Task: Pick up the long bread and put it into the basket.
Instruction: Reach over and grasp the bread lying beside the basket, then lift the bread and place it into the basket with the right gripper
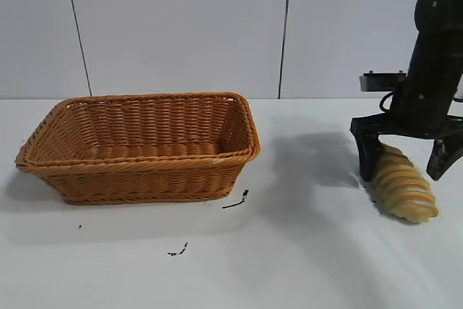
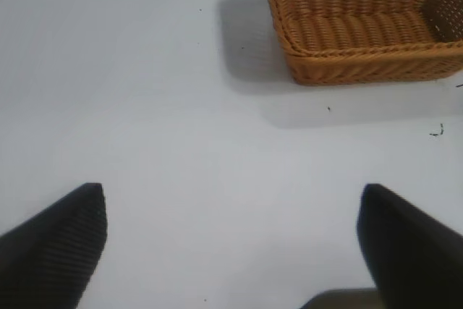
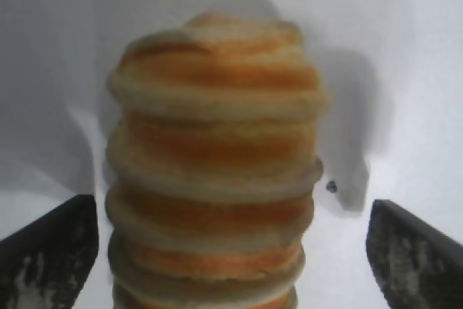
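long bread: ridged oval loaf, tan with orange-brown stripes, lying on the white bench, far right | right gripper: black fingers spread wide, straddling the loaf's far end, pointing down | basket: rectangular woven wicker, braided rim, well apart at left | left gripper: spread, over bare bench

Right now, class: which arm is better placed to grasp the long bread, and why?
The right. The right gripper stands open astride the long bread, pointing down. The left gripper is open over bare table near the basket.
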